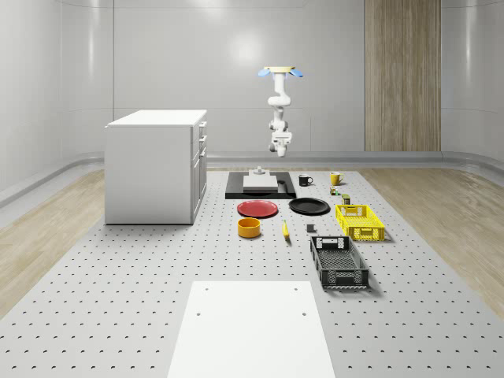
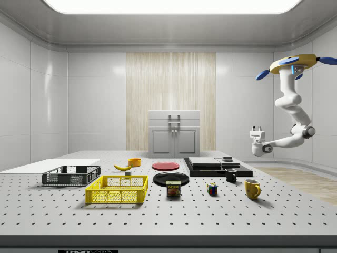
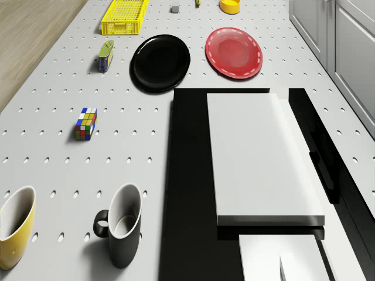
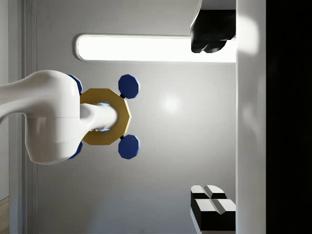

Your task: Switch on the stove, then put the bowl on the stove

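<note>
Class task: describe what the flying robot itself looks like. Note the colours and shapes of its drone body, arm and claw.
The drone has a flat yellow-gold, many-sided body with blue rotor blades. Below it hangs a glossy white arm of rounded, tube-like segments joined by bulging elbows. The claw is a white block with dark detailing and two short fingers. No cables or markings can be made out.

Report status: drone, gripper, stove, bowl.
Drone hovering beyond stove's far end. Gripper raised above table, empty. Orange bowl on table by red plate, untouched.

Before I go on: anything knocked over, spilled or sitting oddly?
One oddity: the pincer points upward beside the stove, its wrist camera looking back at the hovering drone. Mugs, plates and bowl sit upright; nothing is spilled.
</note>
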